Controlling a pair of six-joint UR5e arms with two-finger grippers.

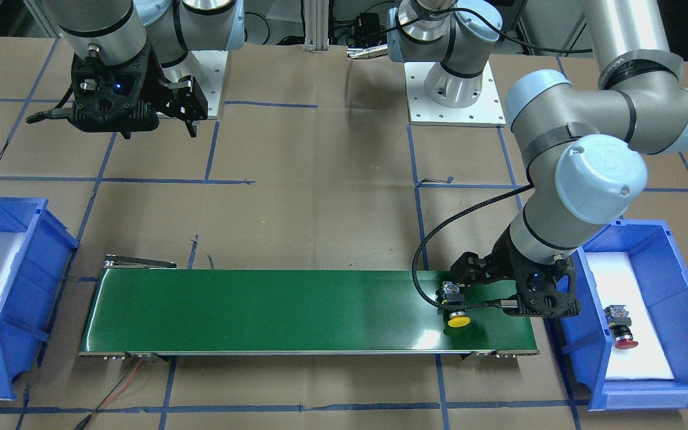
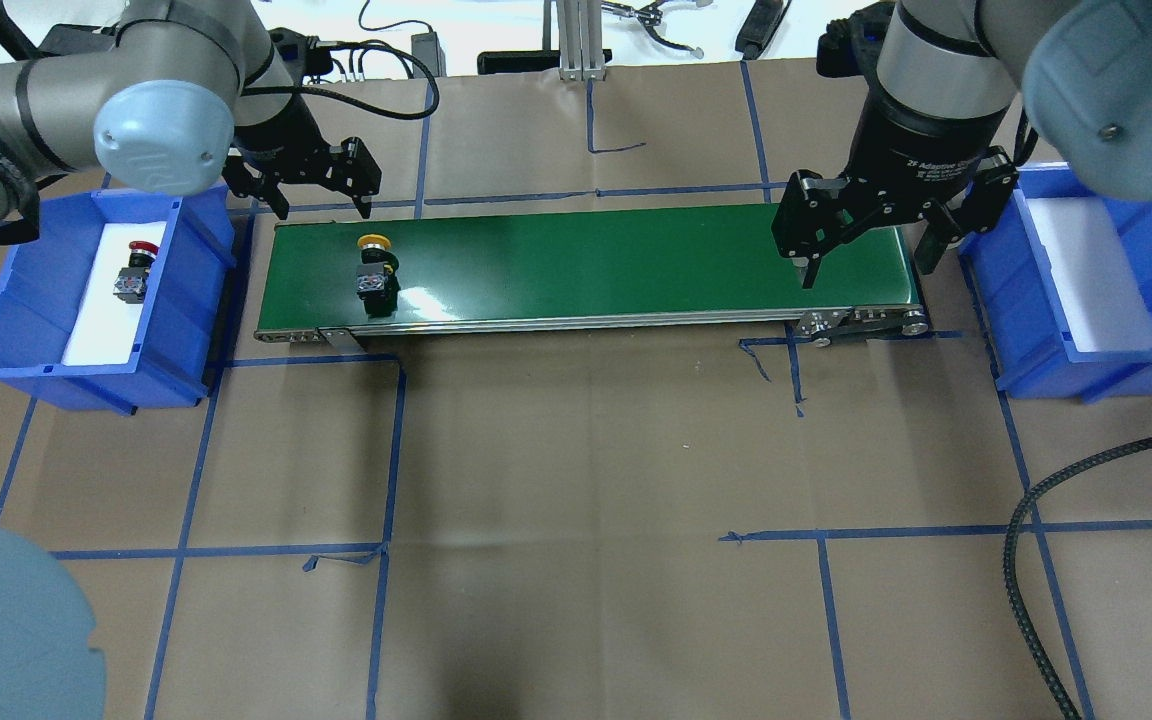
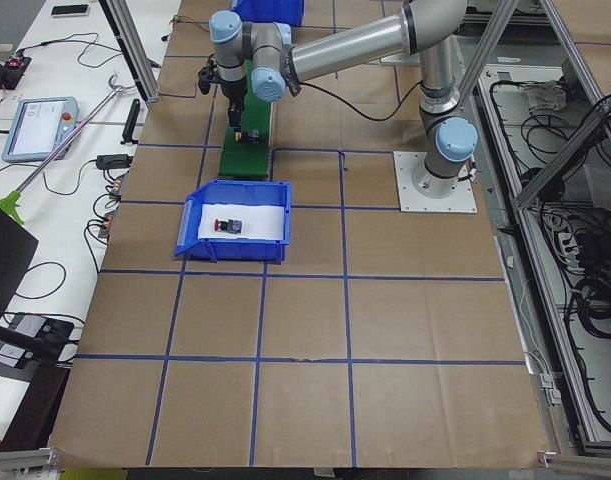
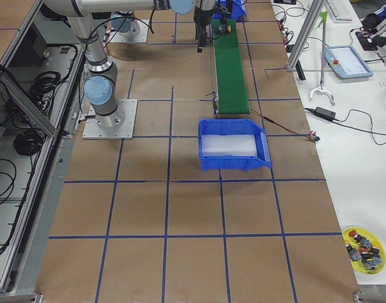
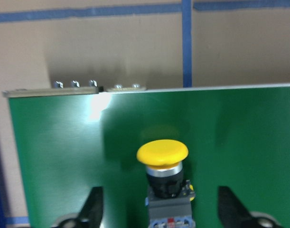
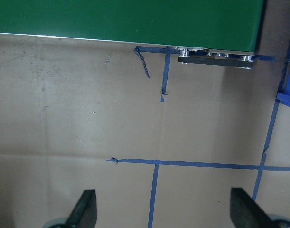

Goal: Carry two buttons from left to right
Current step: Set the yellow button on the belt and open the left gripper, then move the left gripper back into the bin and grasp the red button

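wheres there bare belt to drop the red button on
The green belt is bare from the yellow button to the right gripper. Left end is crowded: the left gripper hangs open by that button. The right bin's foam is bare too.

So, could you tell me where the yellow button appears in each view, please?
Front-facing: yellow button on the green belt, right end.
Overhead: button at belt's left end.
Exterior left: too small to tell.
Exterior right: button at belt's far end.
Left wrist: button, centre.
Right wrist: absent.
Shared landmark: the belt.

Overhead and front cameras face each other, sharing the green belt (image 1: 260,310).
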